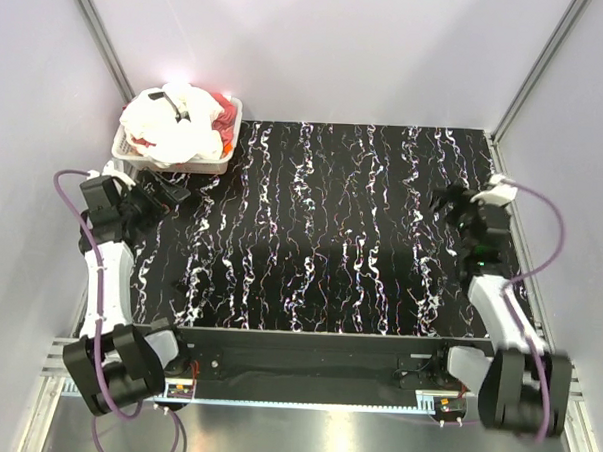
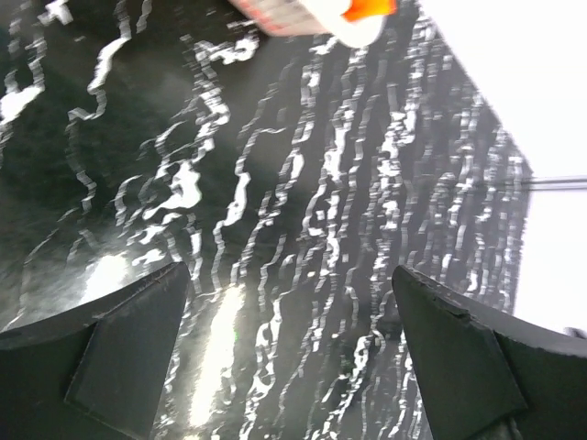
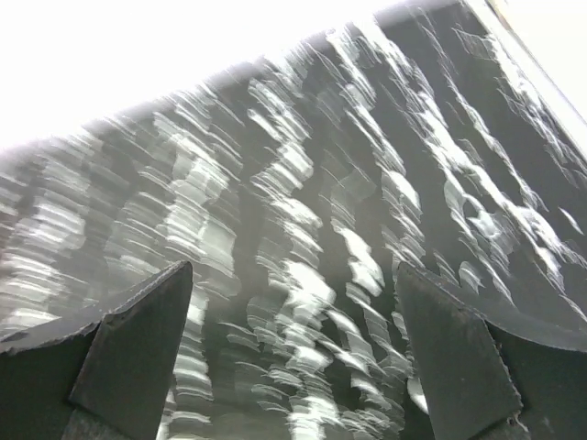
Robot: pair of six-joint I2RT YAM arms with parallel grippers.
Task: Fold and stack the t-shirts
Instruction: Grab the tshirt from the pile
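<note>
A crumpled white t-shirt (image 1: 171,120) lies heaped in the white plastic basket (image 1: 220,165) at the table's back left, with salmon-red t-shirts (image 1: 224,114) bunched under and beside it. A corner of the basket (image 2: 303,16) with a bit of red cloth (image 2: 369,7) shows at the top of the left wrist view. My left gripper (image 1: 175,192) is open and empty, just in front of the basket. My right gripper (image 1: 445,205) is open and empty over the right side of the table. Both wrist views show only the mat between the fingers (image 2: 119,357) (image 3: 138,353).
A black mat with white marbled streaks (image 1: 321,227) covers the table. Grey walls and metal frame posts (image 1: 100,37) close in the sides and back. The arm bases (image 1: 115,363) stand at the near edge.
</note>
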